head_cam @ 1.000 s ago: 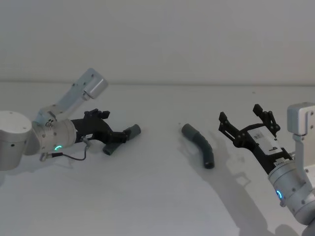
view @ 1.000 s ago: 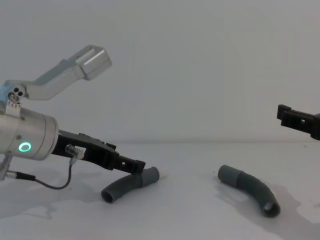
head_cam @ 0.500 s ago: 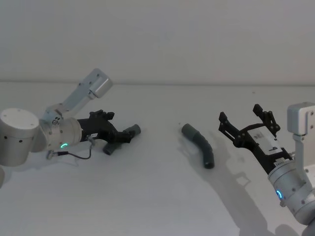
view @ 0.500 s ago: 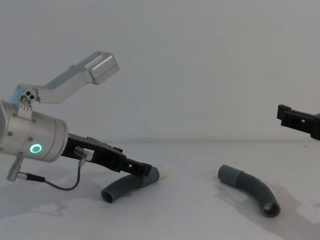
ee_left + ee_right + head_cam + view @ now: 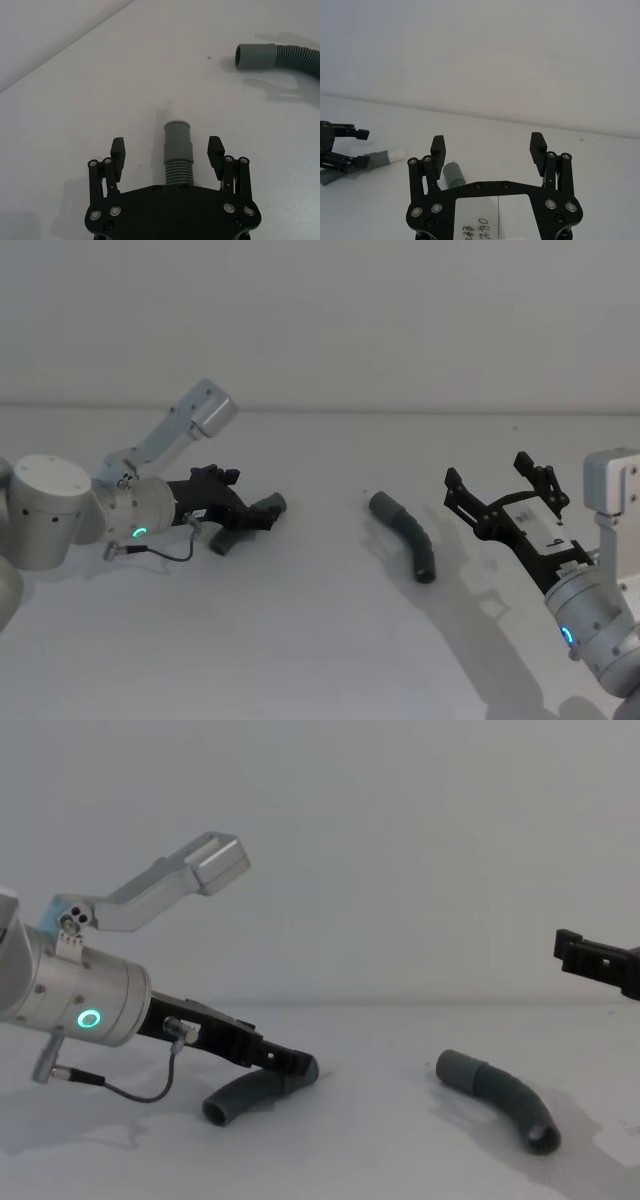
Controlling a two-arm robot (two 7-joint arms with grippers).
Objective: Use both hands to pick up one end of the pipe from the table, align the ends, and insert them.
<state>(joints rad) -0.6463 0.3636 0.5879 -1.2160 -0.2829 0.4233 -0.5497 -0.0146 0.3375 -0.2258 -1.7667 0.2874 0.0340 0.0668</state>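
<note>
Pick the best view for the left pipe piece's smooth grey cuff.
Left wrist view: the smooth grey cylindrical cuff sits between the black two-fingered left tool's open fingers. Head and chest views show it partly hidden by that tool; right wrist view, distant.

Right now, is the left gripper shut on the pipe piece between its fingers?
No, the left gripper is open, with a gap on either side of the pipe piece.

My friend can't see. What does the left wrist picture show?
The open left gripper straddles a grey pipe piece lying on the white table, jaws apart on either side and not touching it. A second pipe piece lies farther off.
</note>
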